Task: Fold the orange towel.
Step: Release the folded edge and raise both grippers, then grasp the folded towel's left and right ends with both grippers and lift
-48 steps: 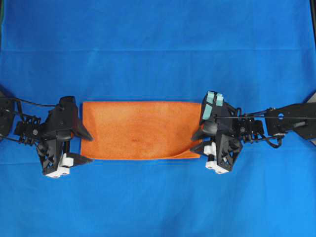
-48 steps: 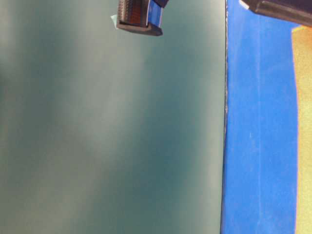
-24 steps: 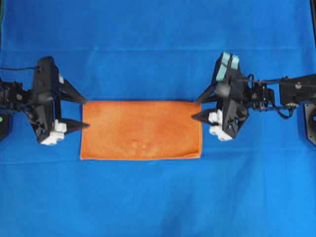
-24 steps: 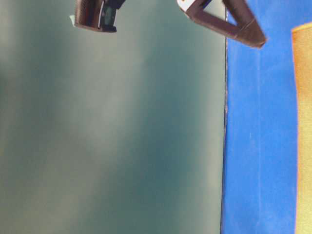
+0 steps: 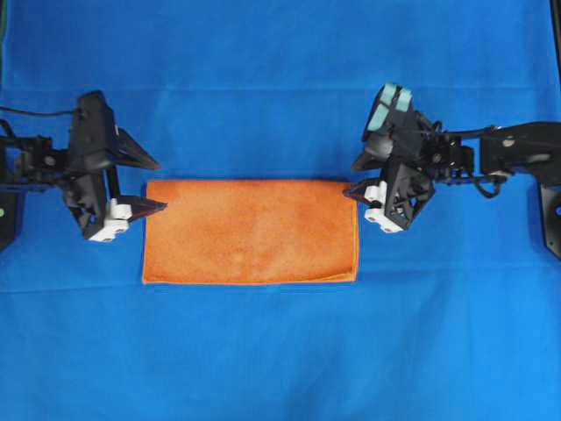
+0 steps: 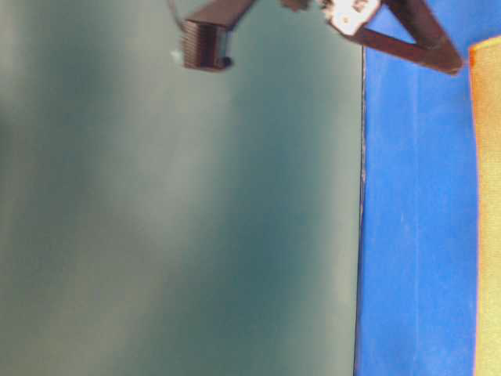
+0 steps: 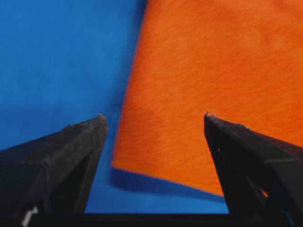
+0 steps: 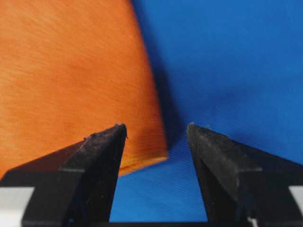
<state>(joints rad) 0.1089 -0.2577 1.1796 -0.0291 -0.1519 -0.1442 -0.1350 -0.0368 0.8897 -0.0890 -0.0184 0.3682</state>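
both arms had swung from the near corners of the orange towel [image 5: 251,231] to its far corners, and the lifted flap at the near right corner had settled flat. the left gripper [image 5: 151,185] sat just off the far left corner and the right gripper [image 5: 354,178] just off the far right corner, each with its jaws spread and nothing between them, probably lined up to pinch those corners for another fold. the towel lay as a flat rectangle, apparently folded once already, in the middle of the blue cloth [image 5: 280,351] covering the table. its fuzzy terry pile showed a thin lighter hem, while the cloth beneath looked smooth and faintly creased.
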